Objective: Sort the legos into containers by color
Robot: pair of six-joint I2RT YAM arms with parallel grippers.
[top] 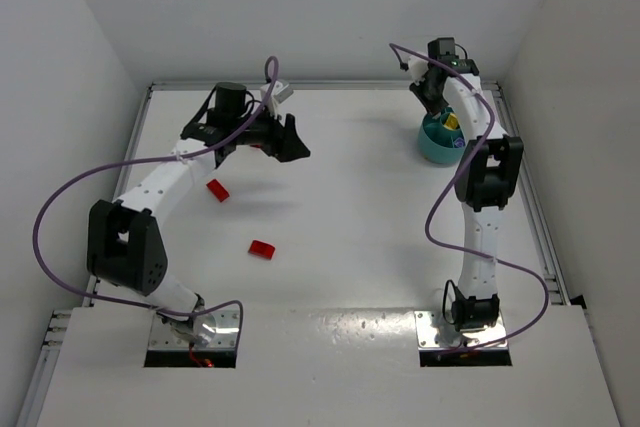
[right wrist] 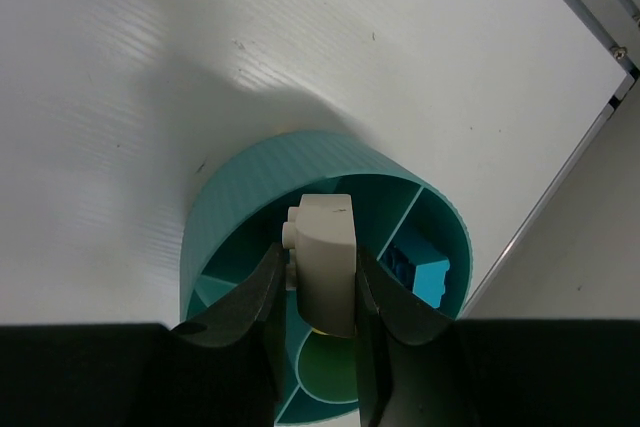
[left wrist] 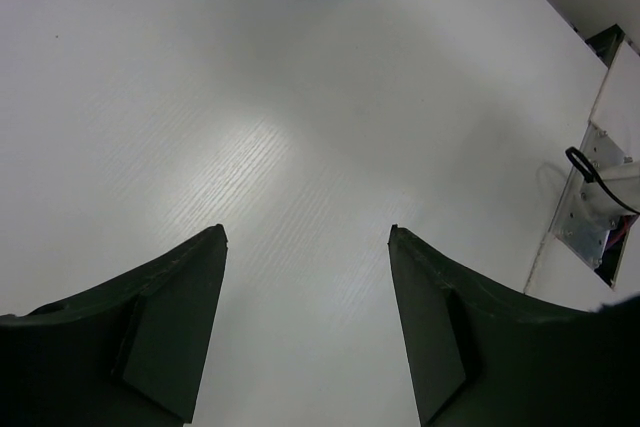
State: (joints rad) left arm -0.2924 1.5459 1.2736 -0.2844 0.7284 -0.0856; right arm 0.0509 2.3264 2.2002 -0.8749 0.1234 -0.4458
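one white desk (top: 350,197) carries everything. the left arm (top: 150,197) reaches toward the far left part of it, and the right arm (top: 485,177) stretches straight out to the far right corner.

a round teal tub (top: 436,147) stands near that far right corner, under the right arm's wrist. in the right wrist view its rim (right wrist: 250,177) and thin inner walls show, splitting it into compartments.

the left end effector (top: 285,137) hangs above bare desk, released; in the left wrist view (left wrist: 307,237) its two dark fingers stand wide apart with nothing between them.

the right end effector (right wrist: 318,252) is clenched on a white brick (right wrist: 325,247), held over the middle of the tub, above the rim. which compartment lies under it i cannot tell.

a blue brick (right wrist: 420,269) lies in the compartment on the right of that view. a yellow brick (top: 451,121) shows inside the tub from above.

a far red brick (top: 217,190) lies on the desk beside the left arm's forearm, and a near red brick (top: 262,249) lies closer to the bases, apart from the first.
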